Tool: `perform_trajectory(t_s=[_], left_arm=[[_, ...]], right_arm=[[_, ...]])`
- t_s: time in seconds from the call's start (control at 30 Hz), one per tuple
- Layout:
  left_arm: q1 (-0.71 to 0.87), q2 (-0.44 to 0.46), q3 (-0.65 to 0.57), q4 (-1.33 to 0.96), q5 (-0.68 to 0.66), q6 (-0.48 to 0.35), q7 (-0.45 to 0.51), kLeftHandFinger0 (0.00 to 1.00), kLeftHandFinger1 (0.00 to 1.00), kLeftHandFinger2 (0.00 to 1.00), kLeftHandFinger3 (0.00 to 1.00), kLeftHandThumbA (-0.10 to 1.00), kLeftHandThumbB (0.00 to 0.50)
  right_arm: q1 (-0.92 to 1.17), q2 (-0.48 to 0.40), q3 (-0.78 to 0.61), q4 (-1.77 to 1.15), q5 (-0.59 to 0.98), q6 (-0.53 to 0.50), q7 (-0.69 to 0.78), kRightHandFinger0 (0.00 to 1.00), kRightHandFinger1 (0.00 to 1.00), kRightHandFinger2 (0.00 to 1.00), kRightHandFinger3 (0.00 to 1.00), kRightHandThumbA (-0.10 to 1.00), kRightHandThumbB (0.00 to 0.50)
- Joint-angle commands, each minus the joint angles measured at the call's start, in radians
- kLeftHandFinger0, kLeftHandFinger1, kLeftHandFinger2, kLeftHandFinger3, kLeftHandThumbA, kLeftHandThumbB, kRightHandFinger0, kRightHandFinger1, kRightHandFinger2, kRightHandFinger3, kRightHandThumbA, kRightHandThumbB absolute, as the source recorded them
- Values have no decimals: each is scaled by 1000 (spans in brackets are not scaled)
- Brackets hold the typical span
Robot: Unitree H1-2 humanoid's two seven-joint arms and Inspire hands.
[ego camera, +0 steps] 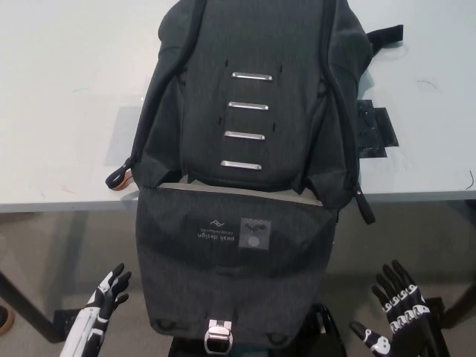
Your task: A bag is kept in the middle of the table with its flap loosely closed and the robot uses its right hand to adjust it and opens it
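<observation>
Dark grey bag (249, 126) lies flat on the white worktop (67, 97), roughly mid-worktop, near the front edge. Its flap (234, 260) is folded out and hangs down over the worktop edge toward the robot, inner face with logo label (254, 232) showing, metal buckle (218, 332) at the low end. The flap hangs that way because it is unlatched and off the edge, so gravity keeps it down; bag reads as already open. Four metal latch bars (246, 120) run down the bag front, exposed. A strap (383, 34) sticks out at upper right, and a black patch (374, 130) sits on the worktop just beside the bag.

Right hand (398, 312) is low at the bottom right, below worktop level, fingers spread apart, holding nothing, clear of the flap. Left hand (106, 291) rests at lower left, also spread and empty, near the flap edge but not touching. Both hands apart from the bag, probably parked clear, since no grasp is needed with the flap down.
</observation>
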Motion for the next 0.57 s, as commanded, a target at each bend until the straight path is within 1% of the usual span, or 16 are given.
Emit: perform_trajectory(t_s=[0.0, 0.07, 0.3, 0.37, 0.4, 0.43, 0.47, 0.53], left_arm=[[-4, 2, 0, -24, 1, -12, -1, 1000, 1000, 1000, 1000, 1000, 66], [0, 4, -1, -24, 6, -13, -1, 1000, 1000, 1000, 1000, 1000, 56], [42, -1, -4, -39, 9, -8, 0, 1000, 1000, 1000, 1000, 1000, 56], [58, -6, -6, -44, 6, -8, 0, 1000, 1000, 1000, 1000, 1000, 46], [60, -7, -6, -45, 4, -8, -1, 1000, 1000, 1000, 1000, 1000, 46], [60, -9, -6, -44, 3, -11, 0, 1000, 1000, 1000, 1000, 1000, 42], [60, -11, -5, -44, 8, -13, 4, 1000, 1000, 1000, 1000, 1000, 55], [60, -11, -5, -44, 18, -15, 7, 1000, 1000, 1000, 1000, 1000, 59]], right_arm=[[-13, -9, 4, -9, 18, -57, 6, 1000, 1000, 1000, 1000, 1000, 288], [-9, -10, 7, -12, 5, -67, 2, 1000, 1000, 1000, 1000, 1000, 269], [19, -14, 19, -29, -23, -54, -11, 1000, 1000, 1000, 1000, 1000, 288], [29, -21, 23, -19, -35, -76, -4, 964, 1000, 1000, 1000, 1000, 266], [30, -23, 24, -17, -44, -82, -6, 951, 1000, 1000, 1000, 1000, 264], [30, -25, 26, -19, -54, -81, -11, 945, 1000, 1000, 1000, 1000, 270], [28, -27, 27, -19, -58, -79, -13, 932, 1000, 1000, 1000, 1000, 269], [27, -28, 27, -16, -58, -80, -13, 922, 990, 1000, 1000, 1000, 275]])
